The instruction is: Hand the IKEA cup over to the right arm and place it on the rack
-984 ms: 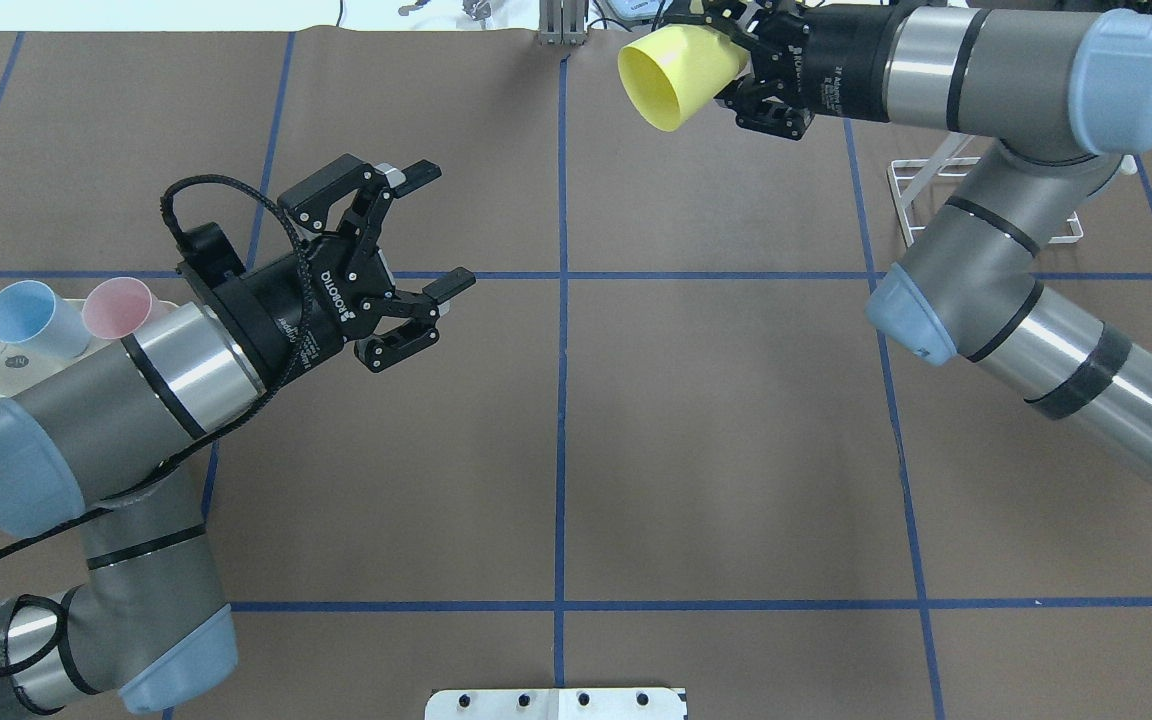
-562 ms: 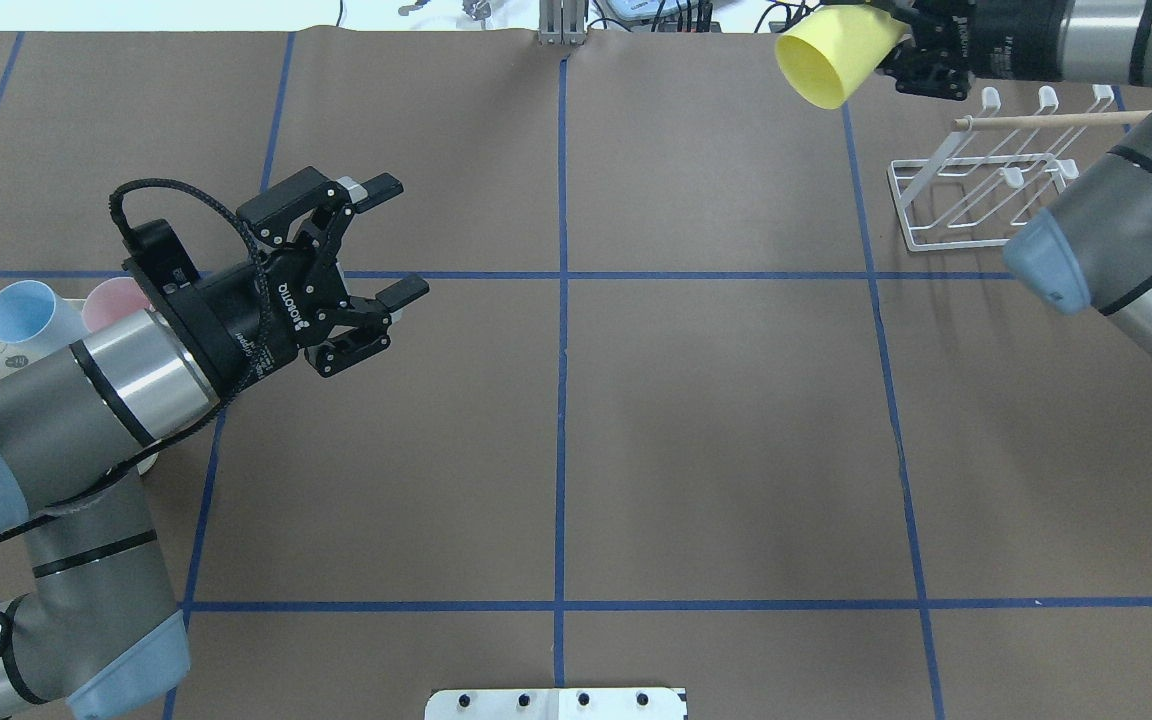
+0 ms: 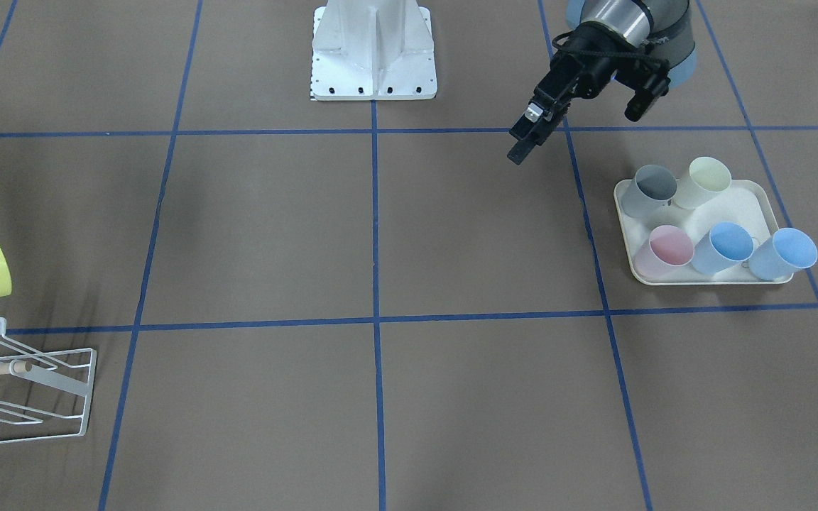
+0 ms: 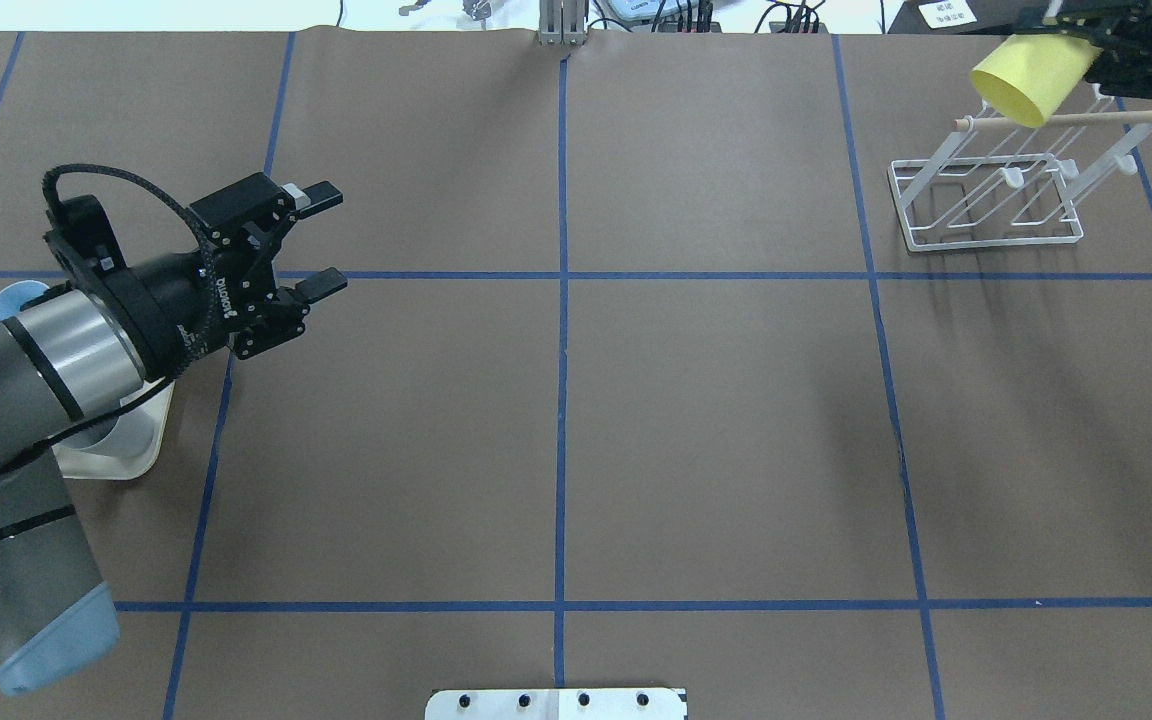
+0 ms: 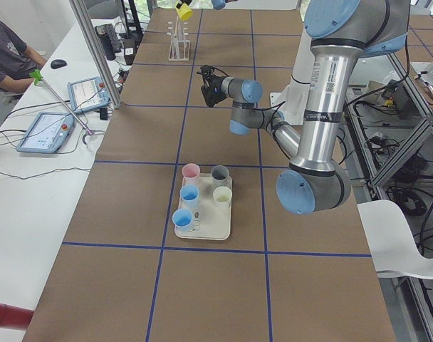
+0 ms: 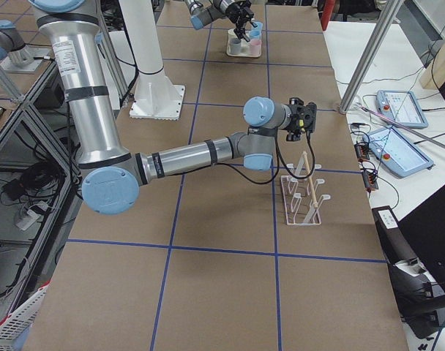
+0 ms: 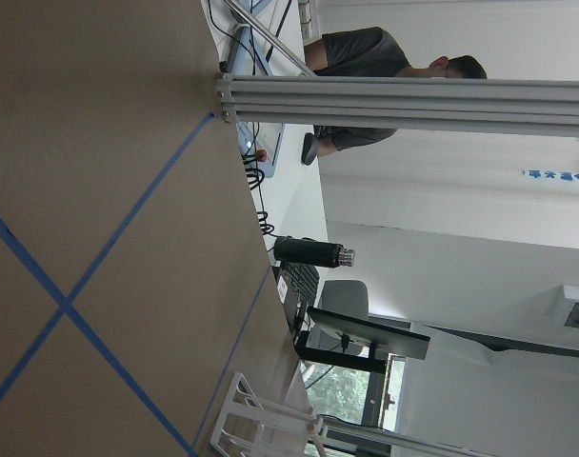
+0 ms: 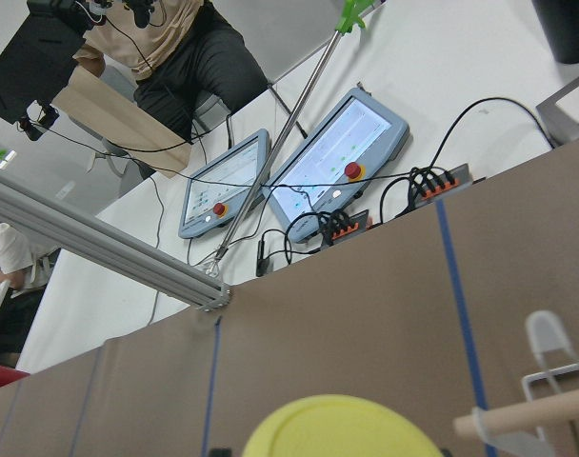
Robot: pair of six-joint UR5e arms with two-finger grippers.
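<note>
**Yellow cup held over the rack**

Yellow, smooth and tapered, the cup [image 4: 1031, 78] hangs tilted at the table's [image 4: 736, 420] far right corner, its base pinched in the right gripper [image 4: 1091, 58]. Below it stands the rack [image 4: 996, 241], thin white wire with capped prongs and a pale wooden dowel [image 4: 1106, 117]. Whether the cup's rim touches the dowel cannot be told. Well apart, by the left edge, the left gripper [image 4: 328, 240] hangs with jaws spread, holding nothing. Beside it a cream, round-cornered tray [image 3: 746, 202] carries five pastel cups [image 3: 668, 248], mostly hidden under the left arm [image 4: 26, 350] from overhead. Blue tape [image 4: 561, 400] crosses the matte brown cover.
</note>
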